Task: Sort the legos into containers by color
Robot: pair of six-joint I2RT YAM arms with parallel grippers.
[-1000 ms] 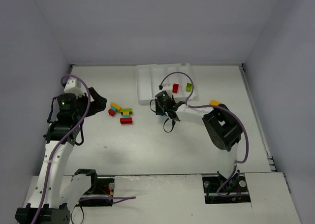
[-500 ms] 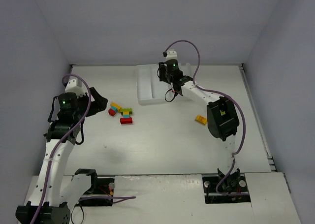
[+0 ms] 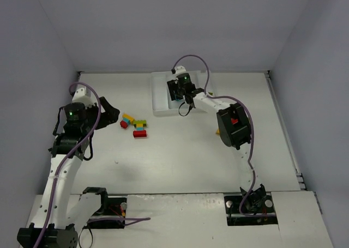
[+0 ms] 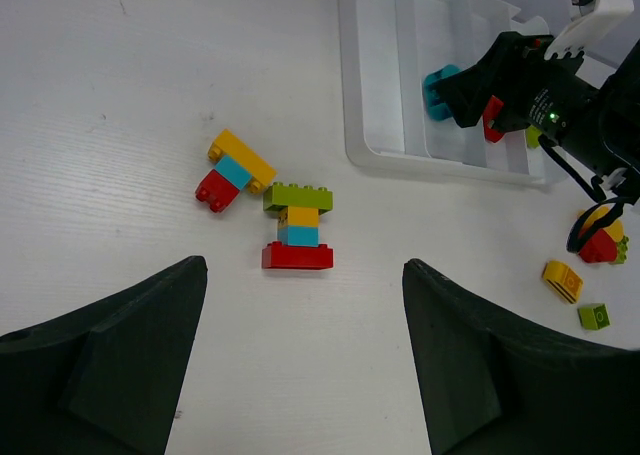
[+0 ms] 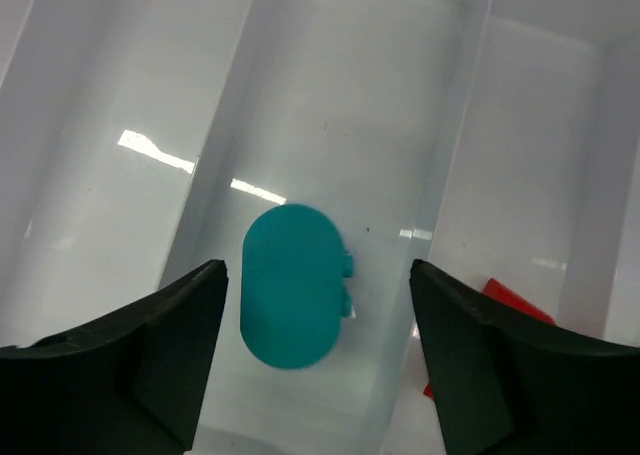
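Note:
The white tray (image 3: pixel 160 95) has four long compartments. My right gripper (image 3: pixel 180 93) hangs over it, open. In the right wrist view a rounded cyan brick (image 5: pixel 293 287) lies in a compartment (image 5: pixel 330 95) between the open fingers of the right gripper (image 5: pixel 315 275), not gripped. A red brick (image 5: pixel 512 300) lies in the compartment to its right. My left gripper (image 3: pixel 109 115) is open and empty, left of two multicolour stacks (image 3: pixel 140 127) (image 3: pixel 127 119). In the left wrist view, the green-yellow-cyan-red stack (image 4: pixel 298 227) lies just ahead of the left gripper (image 4: pixel 302 275).
A yellow-cyan-red stack (image 4: pixel 236 168) lies left of the other. Right of the tray (image 4: pixel 375 75) lie a red-yellow-green cluster (image 4: pixel 601 241), a yellow brick (image 4: pixel 563 280) and a green brick (image 4: pixel 595 316). The right arm's elbow (image 3: pixel 233 129) stands over that spot.
My right gripper has gone from the table in front of the tray up over the tray, then leftward. The left arm and the two stacks have not moved.

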